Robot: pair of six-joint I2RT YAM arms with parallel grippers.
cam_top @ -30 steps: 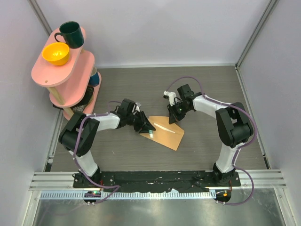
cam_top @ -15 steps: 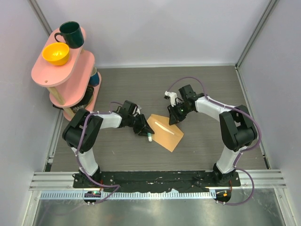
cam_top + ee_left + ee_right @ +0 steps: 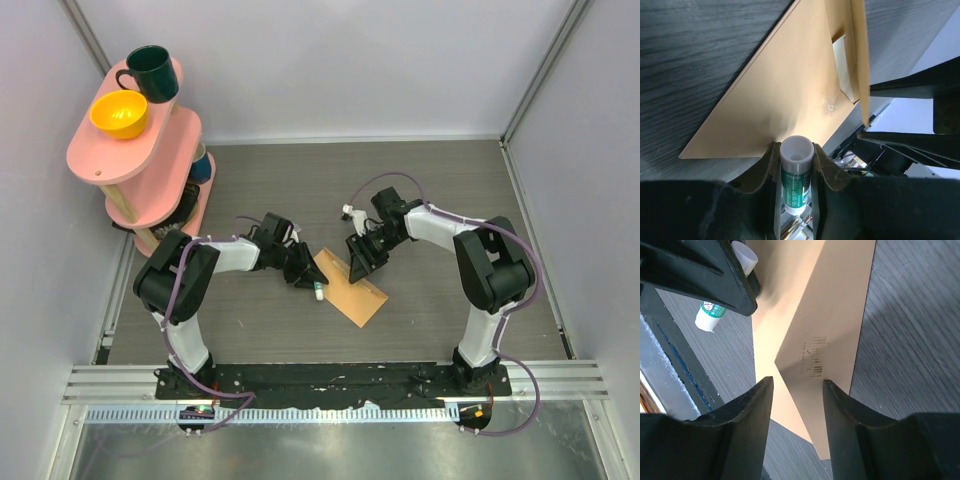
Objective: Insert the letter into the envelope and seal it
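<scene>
The envelope [image 3: 352, 298] is matt tan kraft paper, smooth apart from its folds. The letter [image 3: 844, 65] is paler matt paper. The glue stick [image 3: 796, 170] is glossy white plastic with a green printed label. The table [image 3: 440, 180] shows dull grey wood grain. At ten o'clock, the mug [image 3: 150, 72] gleams dark green.

We hold both arms forward with elbows bent inward, so our left end effector [image 3: 306, 272] and right end effector [image 3: 360, 255] point toward each other, near but apart. The left lies low, its fingers [image 3: 771, 165] pinched on a glue stick [image 3: 796, 172] whose cap juts past their tips. The right tilts downward, its fingers [image 3: 752, 425] spread with a clear gap between them.
</scene>
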